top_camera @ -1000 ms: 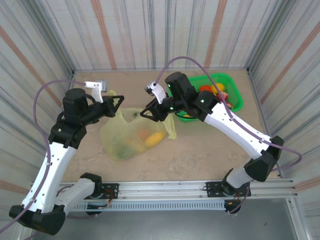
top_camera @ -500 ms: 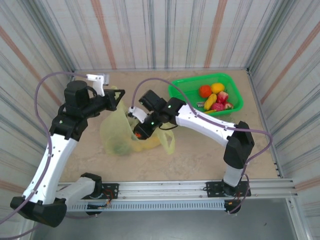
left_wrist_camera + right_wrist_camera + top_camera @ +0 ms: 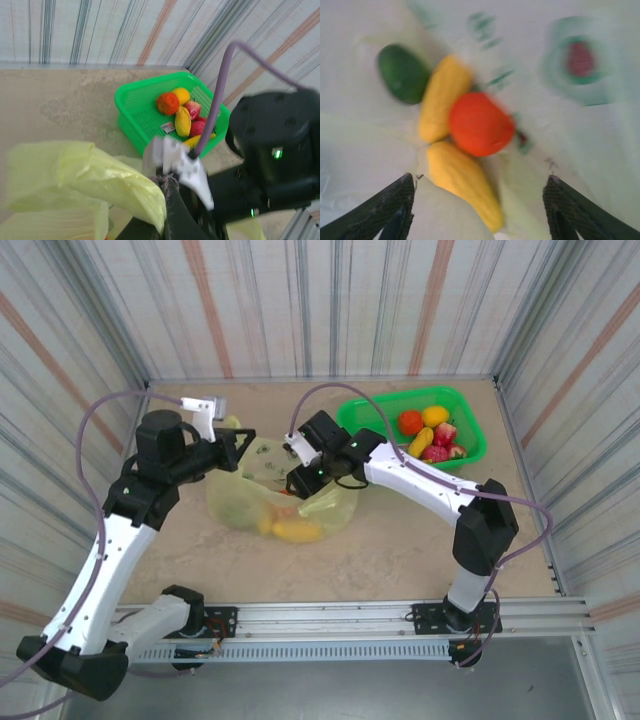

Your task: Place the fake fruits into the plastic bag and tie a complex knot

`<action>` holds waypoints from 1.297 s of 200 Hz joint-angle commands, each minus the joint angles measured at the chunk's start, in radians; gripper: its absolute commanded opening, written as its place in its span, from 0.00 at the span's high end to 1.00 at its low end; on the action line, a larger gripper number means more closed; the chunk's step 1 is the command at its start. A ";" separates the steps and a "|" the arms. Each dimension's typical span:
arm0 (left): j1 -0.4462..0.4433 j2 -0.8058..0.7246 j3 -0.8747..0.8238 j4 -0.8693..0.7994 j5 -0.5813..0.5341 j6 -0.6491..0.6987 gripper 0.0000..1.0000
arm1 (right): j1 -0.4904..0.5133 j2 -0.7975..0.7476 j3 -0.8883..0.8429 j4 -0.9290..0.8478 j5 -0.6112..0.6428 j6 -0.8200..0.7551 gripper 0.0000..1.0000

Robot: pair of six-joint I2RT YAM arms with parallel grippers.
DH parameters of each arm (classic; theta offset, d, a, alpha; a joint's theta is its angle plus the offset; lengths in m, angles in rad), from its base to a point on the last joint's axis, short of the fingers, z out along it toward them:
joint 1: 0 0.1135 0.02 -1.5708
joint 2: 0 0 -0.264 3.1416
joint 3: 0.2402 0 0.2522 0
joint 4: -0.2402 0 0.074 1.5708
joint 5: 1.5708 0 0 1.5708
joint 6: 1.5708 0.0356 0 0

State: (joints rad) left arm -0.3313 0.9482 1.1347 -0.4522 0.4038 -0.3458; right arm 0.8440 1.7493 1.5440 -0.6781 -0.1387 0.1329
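- Plastic bag [image 3: 250, 502] contained the orange fruit [image 3: 480, 124]; right gripper [image 3: 300, 478], earlier higher up, had come down, jaws released.
- Fruit lay in the bag below it; left gripper [image 3: 238, 445] clenched the bag's handle.

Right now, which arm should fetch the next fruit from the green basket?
Right. The right gripper is open and empty over the plastic bag, on the same side as the green basket. The left gripper is shut on the bag's rim and looks needed there.
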 commanded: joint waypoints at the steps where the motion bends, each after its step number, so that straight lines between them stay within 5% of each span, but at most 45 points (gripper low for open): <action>1: -0.003 -0.066 -0.053 -0.013 0.028 -0.025 1.00 | -0.012 -0.019 0.012 -0.020 0.233 0.035 0.26; 80: -0.009 -0.101 -0.123 -0.031 -0.024 -0.047 1.00 | -0.019 -0.223 -0.021 0.153 -0.464 -0.059 0.25; 113: -0.011 -0.097 -0.121 -0.027 -0.038 -0.043 1.00 | -0.115 -0.316 -0.045 0.267 -0.583 0.047 0.25; 136: -0.011 -0.095 -0.113 -0.016 -0.031 -0.050 1.00 | -0.254 -0.328 -0.079 0.289 -0.360 0.164 0.26; 168: -0.012 -0.100 -0.108 -0.010 -0.031 -0.054 1.00 | -0.443 -0.196 -0.027 0.046 0.119 0.295 0.25; 188: -0.014 -0.103 -0.106 -0.014 -0.033 -0.053 1.00 | -0.507 -0.100 -0.013 -0.017 0.316 0.320 0.24; 259: -0.018 -0.103 -0.095 -0.025 -0.040 -0.048 1.00 | -0.629 0.309 0.251 -0.061 0.431 0.218 0.09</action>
State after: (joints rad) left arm -0.3428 0.8585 1.0199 -0.4747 0.3729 -0.3931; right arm 0.2161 1.9739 1.6737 -0.6945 0.1951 0.4053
